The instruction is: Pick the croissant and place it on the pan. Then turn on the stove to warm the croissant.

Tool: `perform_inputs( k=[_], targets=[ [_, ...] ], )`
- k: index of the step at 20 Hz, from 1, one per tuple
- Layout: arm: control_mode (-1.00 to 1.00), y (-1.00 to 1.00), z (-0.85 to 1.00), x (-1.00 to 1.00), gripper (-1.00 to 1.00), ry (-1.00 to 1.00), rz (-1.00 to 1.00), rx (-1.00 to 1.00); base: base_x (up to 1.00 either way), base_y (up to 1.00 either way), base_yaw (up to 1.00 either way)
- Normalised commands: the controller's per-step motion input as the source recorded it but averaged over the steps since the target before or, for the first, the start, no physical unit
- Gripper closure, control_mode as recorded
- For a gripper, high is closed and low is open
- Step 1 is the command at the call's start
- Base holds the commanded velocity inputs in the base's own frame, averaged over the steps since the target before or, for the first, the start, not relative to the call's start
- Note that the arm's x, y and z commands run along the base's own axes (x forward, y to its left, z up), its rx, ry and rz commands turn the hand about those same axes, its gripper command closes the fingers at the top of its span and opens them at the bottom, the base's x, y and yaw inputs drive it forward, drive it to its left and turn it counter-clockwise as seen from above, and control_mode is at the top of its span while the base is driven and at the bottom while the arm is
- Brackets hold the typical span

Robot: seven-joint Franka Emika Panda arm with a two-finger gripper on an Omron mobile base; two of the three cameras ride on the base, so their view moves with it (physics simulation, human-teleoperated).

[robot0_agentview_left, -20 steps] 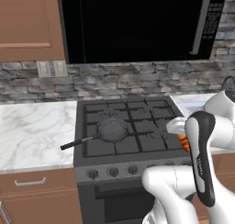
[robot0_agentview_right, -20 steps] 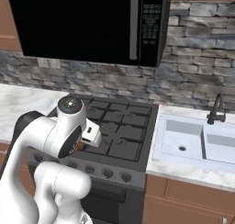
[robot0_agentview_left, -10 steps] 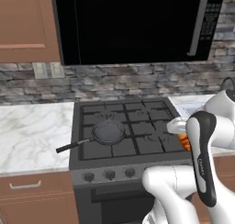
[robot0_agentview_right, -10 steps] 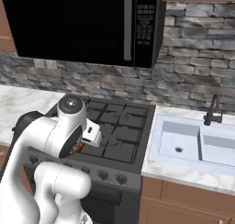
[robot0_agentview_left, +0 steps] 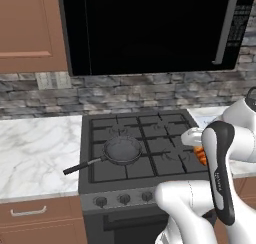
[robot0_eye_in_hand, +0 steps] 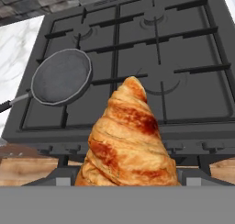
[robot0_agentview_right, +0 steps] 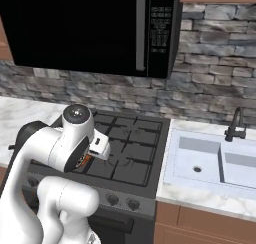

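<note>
One croissant (robot0_eye_in_hand: 129,140) sits clenched in my end effector (robot0_eye_in_hand: 128,175), its golden ridged body rising from between the finger tips in the hand view and pointing toward the stove (robot0_eye_in_hand: 137,62). From the left base view a sliver of orange pastry (robot0_agentview_left: 200,154) shows beside my forearm, hanging over the stove's (robot0_agentview_left: 145,153) right front edge. Measured from that stove: the pan (robot0_agentview_left: 122,150) rests on its left front burner, dark grey and round, with the thin black handle (robot0_agentview_left: 84,165) running out over the left front corner toward the marble surface (robot0_agentview_left: 35,153). The pan (robot0_eye_in_hand: 61,76) holds nothing, and the croissant is well apart from it, nearer the front middle of the grates. Above the stove hangs a black microwave (robot0_agentview_left: 150,28); to its right lies a sink (robot0_agentview_right: 210,160) with a dark faucet (robot0_agentview_right: 235,125). Round knobs (robot0_agentview_left: 122,198) line the stove's front panel.
</note>
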Motion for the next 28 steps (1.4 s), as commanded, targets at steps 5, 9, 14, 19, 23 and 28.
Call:
perform_inputs(
  k=[5,9,14,19,23,28],
  targets=[
    [1.00,0.00,0.00,0.00,1.00,0.00,0.00,0.00,0.35,0.25,0.00],
    [1.00,0.00,0.00,0.00,1.00,0.00,0.00,0.00,0.20,0.04,0.00],
    [1.00,0.00,0.00,0.00,1.00,0.00,0.00,0.00,0.03,0.00,0.00],
    [1.00,0.00,0.00,0.00,1.00,0.00,0.00,0.00,0.00,0.00,0.00],
    [1.00,0.00,0.00,0.00,1.00,0.00,0.00,0.00,0.00,0.00,0.00],
    [-1.00,0.00,0.00,0.00,1.00,0.00,0.00,0.00,0.00,0.00,0.00]
  ],
)
